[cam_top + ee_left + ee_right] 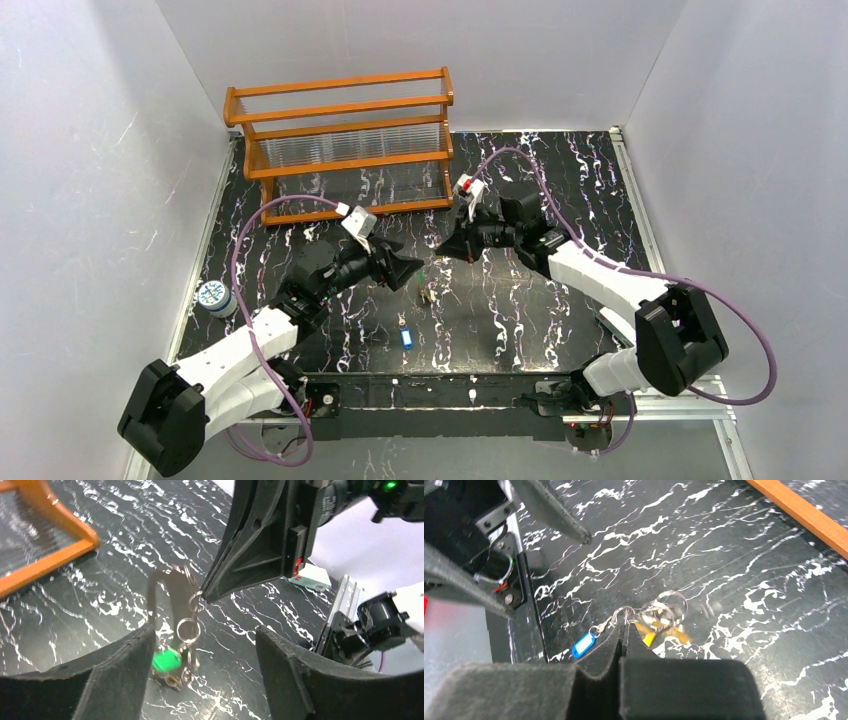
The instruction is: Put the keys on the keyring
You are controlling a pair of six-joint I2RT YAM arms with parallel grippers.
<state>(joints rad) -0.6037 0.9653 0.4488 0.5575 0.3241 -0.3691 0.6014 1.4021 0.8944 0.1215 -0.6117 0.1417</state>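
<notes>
Mid-table, R gripper [623,634] pinching keyring [196,599], L gripper [412,272] agape, keys [167,661] beneath.

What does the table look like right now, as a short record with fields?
left gripper: open, holding nothing, facing the keys
right gripper: shut on the keyring
keys: green and yellow ones bunched below the right gripper
blue key: on the table, apart from the bunch
rack: orange, at the far edge
</notes>
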